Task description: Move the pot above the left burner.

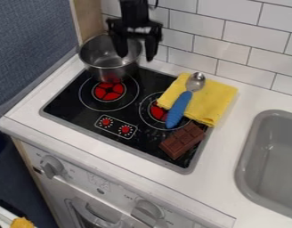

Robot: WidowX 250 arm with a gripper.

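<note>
While the metal pot is toward the back of the left burner, the claw hangs near its rim, spread wide.

The camera view looks down at a slant from above the front edge of the worktop, facing obliquely toward its back left corner and the tiled wall. It sits near enough to frame the whole stove top, with part of the oven front below and the sink cut by the right side.
</note>
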